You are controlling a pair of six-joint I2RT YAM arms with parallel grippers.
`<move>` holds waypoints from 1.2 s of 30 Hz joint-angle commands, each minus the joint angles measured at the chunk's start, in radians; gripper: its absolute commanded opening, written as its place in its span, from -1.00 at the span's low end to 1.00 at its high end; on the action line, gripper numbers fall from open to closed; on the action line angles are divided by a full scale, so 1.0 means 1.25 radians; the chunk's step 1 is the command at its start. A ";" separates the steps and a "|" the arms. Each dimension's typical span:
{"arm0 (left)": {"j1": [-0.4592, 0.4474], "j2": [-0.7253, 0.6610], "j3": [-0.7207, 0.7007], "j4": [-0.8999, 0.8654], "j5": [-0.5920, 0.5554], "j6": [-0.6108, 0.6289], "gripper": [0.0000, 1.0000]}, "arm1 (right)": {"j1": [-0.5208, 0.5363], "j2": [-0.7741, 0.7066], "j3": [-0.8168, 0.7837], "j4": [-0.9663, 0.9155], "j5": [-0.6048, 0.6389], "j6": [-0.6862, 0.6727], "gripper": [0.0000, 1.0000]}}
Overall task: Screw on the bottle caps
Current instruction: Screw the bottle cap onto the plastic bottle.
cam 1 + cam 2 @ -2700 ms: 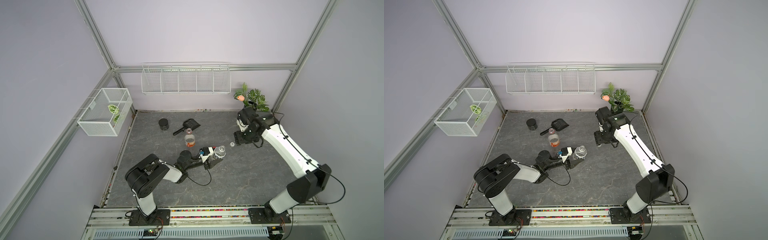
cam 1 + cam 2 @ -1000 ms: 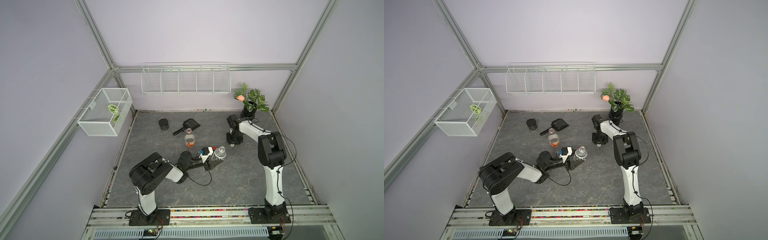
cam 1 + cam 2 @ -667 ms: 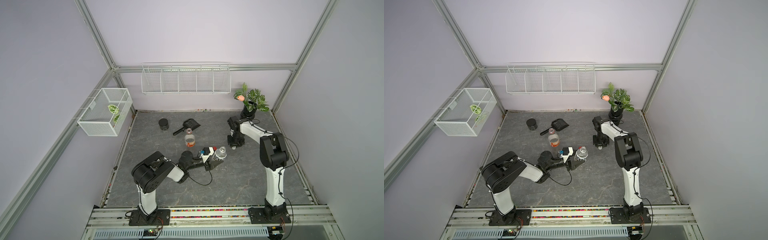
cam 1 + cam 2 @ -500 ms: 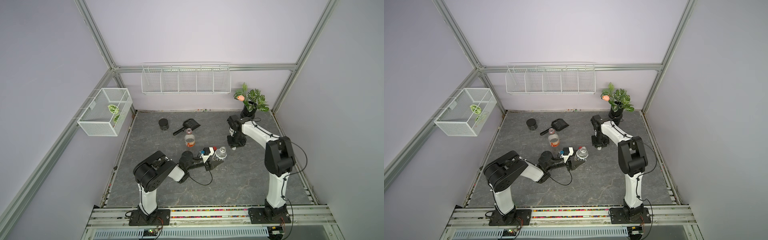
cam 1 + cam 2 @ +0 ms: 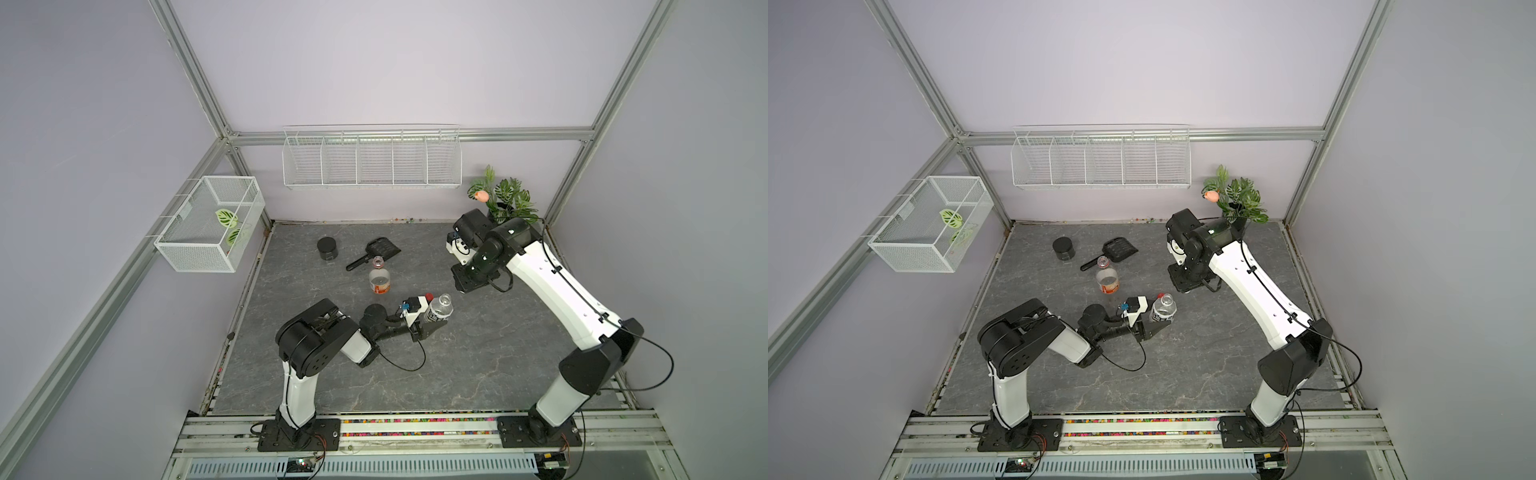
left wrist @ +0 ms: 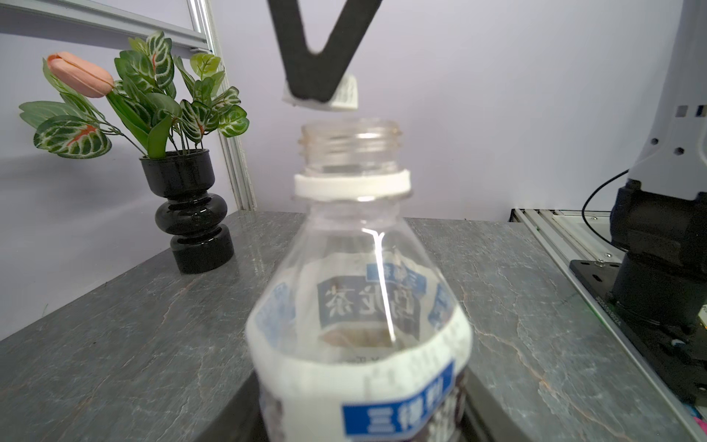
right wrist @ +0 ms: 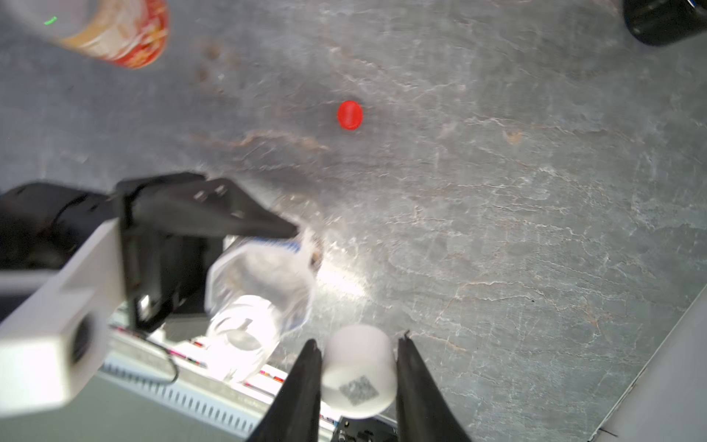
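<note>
We show the right gripper clamped on the white cap, poised above and slightly far-right of the open neck of the upright short bottle, itself gripped at scene centre by the left gripper.

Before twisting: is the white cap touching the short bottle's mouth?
Apart. Left wrist view shows a gap between the white cap and the mouth of the short bottle.
</note>
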 commanded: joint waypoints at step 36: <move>-0.013 0.054 0.012 0.054 0.010 -0.036 0.10 | 0.099 0.041 -0.047 0.046 0.001 0.024 -0.39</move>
